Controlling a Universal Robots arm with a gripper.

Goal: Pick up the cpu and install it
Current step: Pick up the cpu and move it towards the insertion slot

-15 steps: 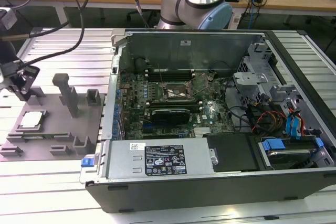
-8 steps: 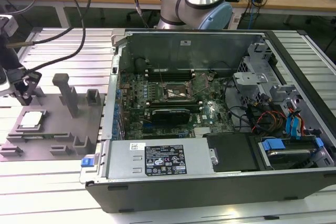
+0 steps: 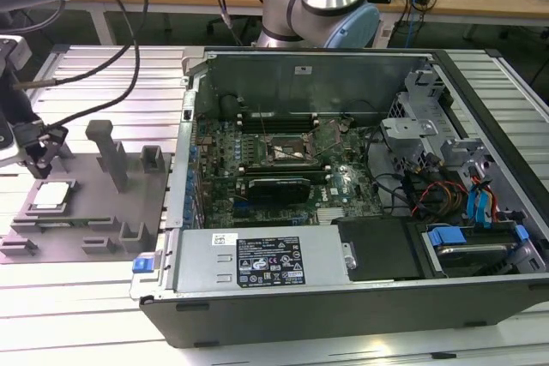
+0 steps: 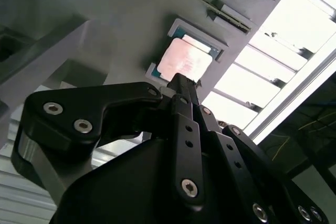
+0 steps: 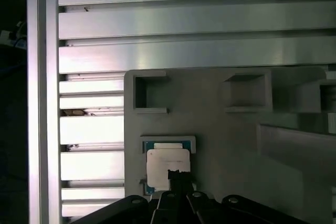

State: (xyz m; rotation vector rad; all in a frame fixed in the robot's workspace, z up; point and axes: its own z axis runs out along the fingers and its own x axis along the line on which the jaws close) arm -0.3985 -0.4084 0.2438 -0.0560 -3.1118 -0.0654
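Fingers (image 4: 182, 90) look pressed together, gripping nothing; the cpu (image 4: 185, 60) lies just beneath their tips in its fixture pocket (image 4: 176, 25). Descend like that and you could scratch it.

The pale square cpu (image 3: 51, 195) lies flat on the grey fixture (image 3: 94, 205).

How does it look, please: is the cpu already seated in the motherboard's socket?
No, the cpu lies in its recess on the grey fixture plate, outside the computer case.
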